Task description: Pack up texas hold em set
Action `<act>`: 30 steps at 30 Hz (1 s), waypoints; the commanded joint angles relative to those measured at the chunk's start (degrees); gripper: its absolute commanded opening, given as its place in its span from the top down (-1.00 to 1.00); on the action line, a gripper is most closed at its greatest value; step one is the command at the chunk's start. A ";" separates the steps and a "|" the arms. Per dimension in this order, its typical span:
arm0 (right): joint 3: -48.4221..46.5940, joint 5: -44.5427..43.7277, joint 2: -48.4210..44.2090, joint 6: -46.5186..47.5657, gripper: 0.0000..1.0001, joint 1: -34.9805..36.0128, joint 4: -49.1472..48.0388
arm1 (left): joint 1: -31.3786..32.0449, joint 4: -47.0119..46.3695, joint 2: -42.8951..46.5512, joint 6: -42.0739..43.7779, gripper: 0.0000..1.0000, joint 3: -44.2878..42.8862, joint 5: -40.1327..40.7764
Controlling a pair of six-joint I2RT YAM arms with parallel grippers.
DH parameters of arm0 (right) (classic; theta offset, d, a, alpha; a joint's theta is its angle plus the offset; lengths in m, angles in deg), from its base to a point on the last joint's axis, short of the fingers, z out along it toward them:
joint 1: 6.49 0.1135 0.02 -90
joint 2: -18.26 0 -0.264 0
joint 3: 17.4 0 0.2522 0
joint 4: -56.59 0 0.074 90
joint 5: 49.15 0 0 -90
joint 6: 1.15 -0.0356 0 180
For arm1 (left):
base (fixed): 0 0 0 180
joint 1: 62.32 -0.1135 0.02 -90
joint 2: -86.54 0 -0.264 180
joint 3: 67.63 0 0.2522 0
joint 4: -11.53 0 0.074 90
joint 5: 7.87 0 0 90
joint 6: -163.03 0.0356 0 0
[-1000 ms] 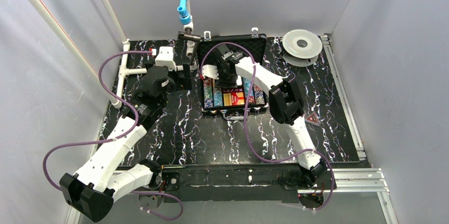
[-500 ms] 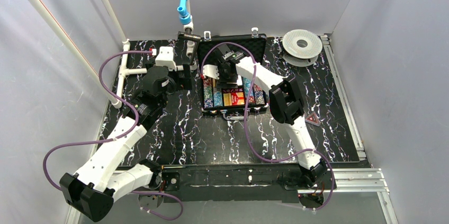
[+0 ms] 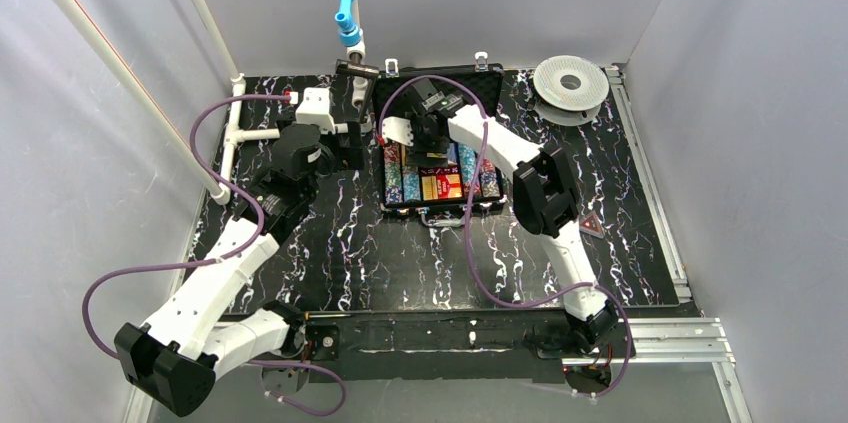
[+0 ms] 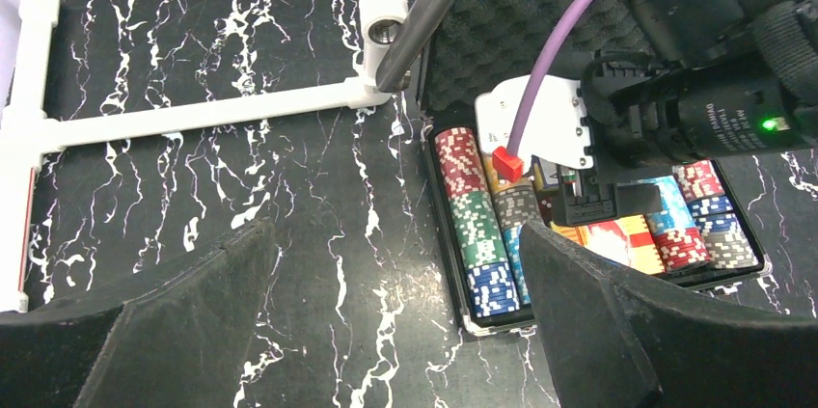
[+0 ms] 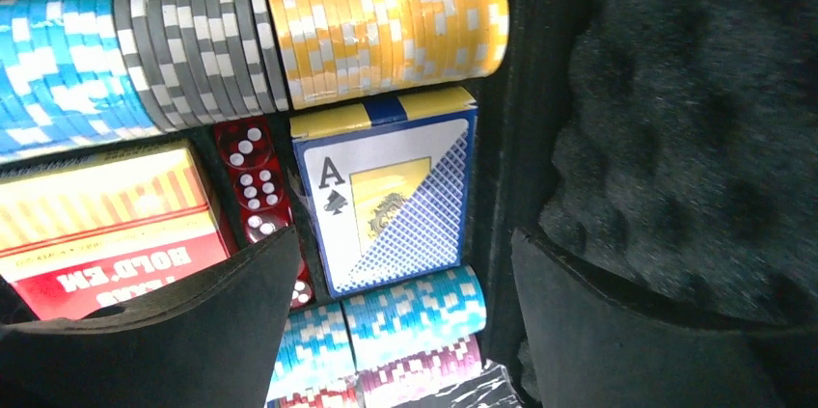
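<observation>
The black briefcase (image 3: 440,205) lies open at the table's back middle, its foam-lined lid (image 3: 440,86) standing up. Inside are rows of multicoloured poker chips (image 4: 479,234), a blue card deck (image 5: 386,198), a red deck (image 5: 106,230) and red dice (image 5: 253,186). My right gripper (image 3: 430,148) hangs open and empty low over the case's back half; in its wrist view (image 5: 405,234) the blue deck lies between the fingers. My left gripper (image 3: 350,145) is open and empty over the table left of the case, seen also in its wrist view (image 4: 395,234). No loose discs show.
A round white-grey spool (image 3: 570,86) sits at the back right. A white pipe frame (image 4: 193,114) lies on the table left of the case, with a vertical pipe (image 3: 346,3) behind it. A small red triangle (image 3: 588,226) lies right of the case.
My right gripper has shifted slightly toward the back of the case. The left arm has barely moved.
</observation>
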 commanded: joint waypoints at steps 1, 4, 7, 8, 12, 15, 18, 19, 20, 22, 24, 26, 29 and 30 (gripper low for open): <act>0.56 0.76 -5.06 -0.23 -0.81 -0.52 -0.41 | -0.24 -0.31 0.03 0.38 -0.99 -0.33 -0.41; 0.59 -0.33 -6.19 -0.86 -0.85 -0.61 -0.83 | -0.24 -0.31 -0.13 0.38 -0.99 -0.28 -0.41; 1.07 -0.54 -8.12 -2.01 -0.89 -0.81 -1.63 | -0.24 -0.30 -0.23 0.33 -0.99 -0.26 -0.41; 1.35 -0.32 -8.79 -2.39 -0.90 -0.93 -1.95 | -0.24 -0.30 -0.24 0.30 -0.99 -0.26 -0.49; 3.42 0.42 -10.54 -5.15 -0.94 -0.91 -5.85 | -0.24 -0.13 -0.27 0.21 -0.99 -0.44 -0.97; 4.74 0.48 -10.28 -8.59 -0.96 -0.85 -9.47 | -0.24 0.00 0.06 0.20 -0.99 -0.42 -0.96; 5.45 -0.27 -9.62 -12.44 -0.97 -0.59 -12.77 | -0.24 -0.13 0.40 0.21 -0.99 -0.25 -0.51; 5.19 -0.48 -9.18 -13.52 -0.97 -0.33 -13.27 | -0.28 -0.13 0.40 0.25 -0.99 -0.31 -0.49; 5.14 -1.05 -8.77 -14.55 -0.97 -0.13 -14.13 | -0.24 -0.13 0.38 0.29 -0.99 -0.33 -0.50; 5.28 -3.66 -8.08 -16.97 -0.97 0.38 -15.92 | -0.24 -0.13 0.30 0.30 -0.99 -0.33 -0.46; 4.80 -5.86 -7.23 -19.05 -0.96 0.64 -16.86 | -0.24 -0.10 0.18 0.30 -0.99 -0.33 -0.49; 4.26 -7.83 -6.29 -20.94 -0.94 1.11 -17.25 | -0.24 -0.12 -0.14 0.19 -0.99 -0.40 -0.71; 4.60 -10.40 -5.17 -22.55 -0.91 2.21 -18.06 | -0.24 -0.11 -0.50 0.12 -0.99 -0.51 -1.14; 5.19 -11.69 -4.80 -22.77 -0.90 2.66 -18.68 | -0.25 -0.05 -0.49 0.12 -0.99 -0.51 -1.20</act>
